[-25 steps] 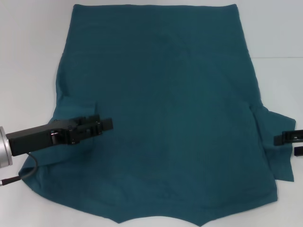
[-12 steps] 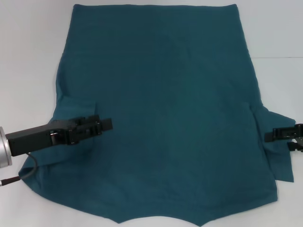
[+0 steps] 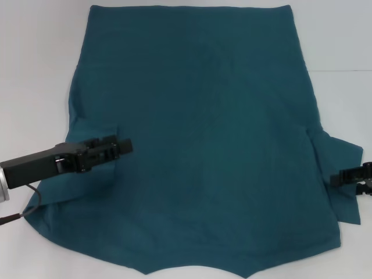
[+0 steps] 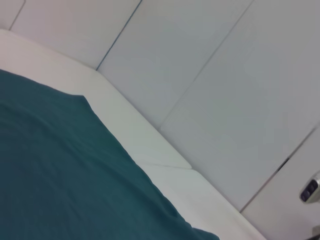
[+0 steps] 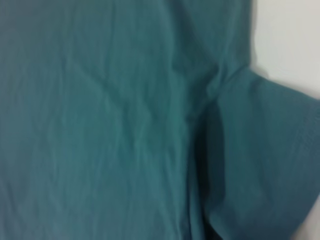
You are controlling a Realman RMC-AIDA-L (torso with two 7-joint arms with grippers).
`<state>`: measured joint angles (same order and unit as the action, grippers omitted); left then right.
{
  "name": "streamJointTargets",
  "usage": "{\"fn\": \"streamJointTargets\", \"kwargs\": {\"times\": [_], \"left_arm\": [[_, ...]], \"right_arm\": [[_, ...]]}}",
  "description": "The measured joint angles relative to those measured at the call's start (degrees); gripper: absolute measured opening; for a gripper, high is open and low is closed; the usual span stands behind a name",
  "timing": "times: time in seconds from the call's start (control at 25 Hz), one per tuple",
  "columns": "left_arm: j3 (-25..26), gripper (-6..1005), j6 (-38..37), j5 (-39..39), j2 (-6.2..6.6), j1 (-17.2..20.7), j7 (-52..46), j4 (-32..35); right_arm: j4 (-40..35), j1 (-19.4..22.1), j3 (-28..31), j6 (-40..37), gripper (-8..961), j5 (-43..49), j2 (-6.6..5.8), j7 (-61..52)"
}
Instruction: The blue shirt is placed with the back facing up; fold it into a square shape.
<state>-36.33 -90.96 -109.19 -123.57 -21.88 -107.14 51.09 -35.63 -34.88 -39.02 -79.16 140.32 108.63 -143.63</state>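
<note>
The blue shirt (image 3: 203, 133) lies spread flat, plain side up, across a white table (image 3: 35, 64), its straight hem at the far edge of the head view and its shoulders toward the robot; the near edge lies just inside the bottom of the picture. The left sleeve has been folded inward onto the body of the garment, forming a doubled flap with a visible fold edge; the right sleeve (image 3: 343, 174) lies spread outward on the table, its cuff pointing to the right. The left gripper (image 3: 119, 148) reaches in from the left side, its dark body well above the folded left sleeve, tips at the flap's inner edge; whether its fingers are apart or together cannot be told from any view. The right gripper (image 3: 343, 178) enters at the right edge of the head view, over the outer part of the right sleeve; only a small dark portion shows, and its fingers are apart. The right wrist view looks down on the teal fabric (image 5: 110, 120), showing soft creases where the sleeve meets the body; the left wrist view shows the shirt's edge (image 4: 60, 170) against the white table and a pale panelled wall (image 4: 225, 90) beyond.
</note>
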Motion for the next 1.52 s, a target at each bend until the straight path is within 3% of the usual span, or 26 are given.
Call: {"fn": "streamJointTargets", "kwargs": {"times": [0.48,0.68,0.8,1.0,1.36,1.52], "left_arm": [[0.1,632,-0.1,0.1,-0.08,0.0,0.0,-0.1],[0.1,632,-0.1,0.1,-0.09,0.0,0.0,-0.1],[0.1,632,-0.1,0.1,-0.09,0.0,0.0,-0.1],[0.1,631,-0.1,0.1,-0.05,0.0,0.0,-0.1],[0.4,631,-0.7,1.1,-0.01,0.1,0.0,-0.1],[2.3,631,-2.0,2.7,-0.09,0.3,0.0,-0.1]], "right_arm": [[-0.4,-0.3,0.2,0.0,545,0.4,0.18,-0.1],[-0.5,-0.3,0.1,0.0,329,0.4,-0.05,-0.4],[-0.5,-0.2,0.1,0.0,94,0.4,-0.26,-0.5],[-1.1,0.2,0.3,0.0,2,0.4,-0.41,0.8],[-5.5,2.1,0.7,0.9,13,0.4,-0.56,1.6],[-6.2,2.8,2.0,2.4,18,0.4,-1.29,1.6]]}}
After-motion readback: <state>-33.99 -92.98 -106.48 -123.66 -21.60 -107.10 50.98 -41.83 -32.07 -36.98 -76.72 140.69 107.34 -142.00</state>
